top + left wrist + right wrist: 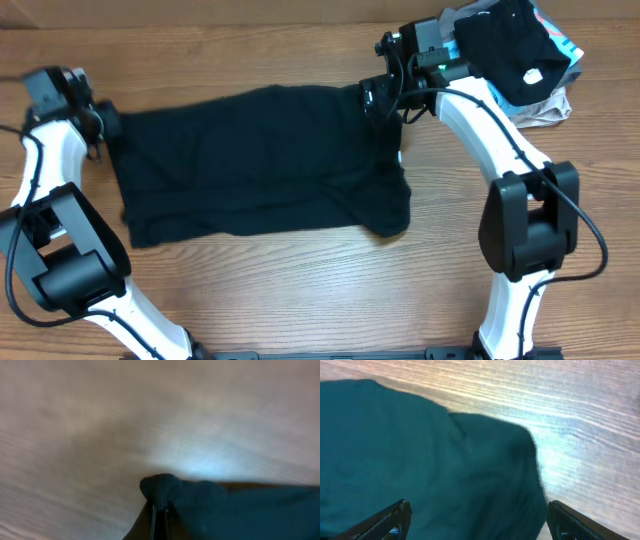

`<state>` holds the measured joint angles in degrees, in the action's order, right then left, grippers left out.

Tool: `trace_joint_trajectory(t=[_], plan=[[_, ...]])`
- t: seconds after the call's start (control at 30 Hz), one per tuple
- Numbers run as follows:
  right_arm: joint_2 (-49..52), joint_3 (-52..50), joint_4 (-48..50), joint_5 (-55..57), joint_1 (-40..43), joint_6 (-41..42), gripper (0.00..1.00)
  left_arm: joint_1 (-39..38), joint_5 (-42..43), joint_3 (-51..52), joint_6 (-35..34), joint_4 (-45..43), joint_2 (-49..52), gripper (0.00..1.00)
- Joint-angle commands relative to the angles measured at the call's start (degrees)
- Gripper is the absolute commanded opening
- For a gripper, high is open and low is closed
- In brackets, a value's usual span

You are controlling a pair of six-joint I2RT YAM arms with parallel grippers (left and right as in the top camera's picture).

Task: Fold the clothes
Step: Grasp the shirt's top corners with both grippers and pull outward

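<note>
All the clothes [260, 165], overhead only

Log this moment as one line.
black garment spread on table; left end effector shut on its edge; right end effector open above it

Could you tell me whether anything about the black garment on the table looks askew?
The large thin black fabric garment lies mostly flat, but its near right corner is rumpled and sags past the rest of the hem, so its outline is uneven. The left claw pinches the far left corner.
</note>
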<state>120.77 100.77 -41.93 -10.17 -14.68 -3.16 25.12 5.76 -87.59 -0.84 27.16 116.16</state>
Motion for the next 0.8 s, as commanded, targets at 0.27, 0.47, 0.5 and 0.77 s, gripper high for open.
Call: trace_joint_trajectory(t=[0.27, 0.47, 0.5, 0.77], plan=[[7.13, 1.09, 9.22, 0.22, -0.22, 2.01, 0.91, -4.85, -0.68, -12.33, 3.89, 4.37, 0.31, 0.04], [10.64, 1.09, 15.37, 0.79, -0.22, 5.53, 0.82, -6.99, -3.72, -12.33, 4.11, 7.04, 0.31, 0.04], [11.08, 1.09, 16.26, 1.22, -0.22, 6.29, 0.81, -7.19, -3.98, -12.33, 4.11, 7.34, 0.31, 0.04], [13.66, 1.09, 21.57, 1.33, -0.22, 7.96, 0.67, -7.85, -4.33, -12.33, 4.07, 8.39, 0.31, 0.04]])
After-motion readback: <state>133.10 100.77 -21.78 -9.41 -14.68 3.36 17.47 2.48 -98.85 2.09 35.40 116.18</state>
